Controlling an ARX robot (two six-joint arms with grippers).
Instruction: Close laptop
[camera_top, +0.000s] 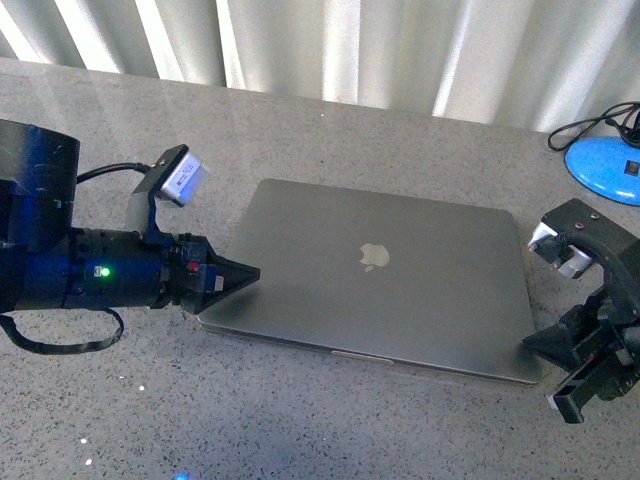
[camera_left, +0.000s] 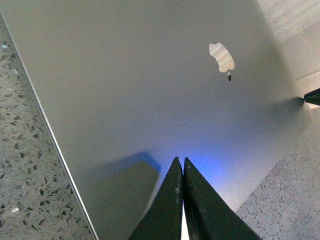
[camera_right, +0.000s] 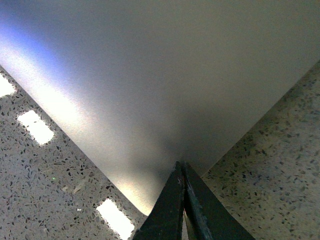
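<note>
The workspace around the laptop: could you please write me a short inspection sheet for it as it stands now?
Surface: speckled grey stone-look table, with bright reflections in places.
Job's things: laptop lies flat with its lid fully down, pale logo facing up.
Clutter: blue object at the far right edge of the table; nothing else seen.
Grippers: left gripper shut, its tip at the laptop's left edge over the lid; right gripper shut, its tip at the laptop's near right corner.
Cables: black cable looping by the blue object; a black cable loop under the left arm.
Surroundings: pale pleated curtain behind the table.
</note>
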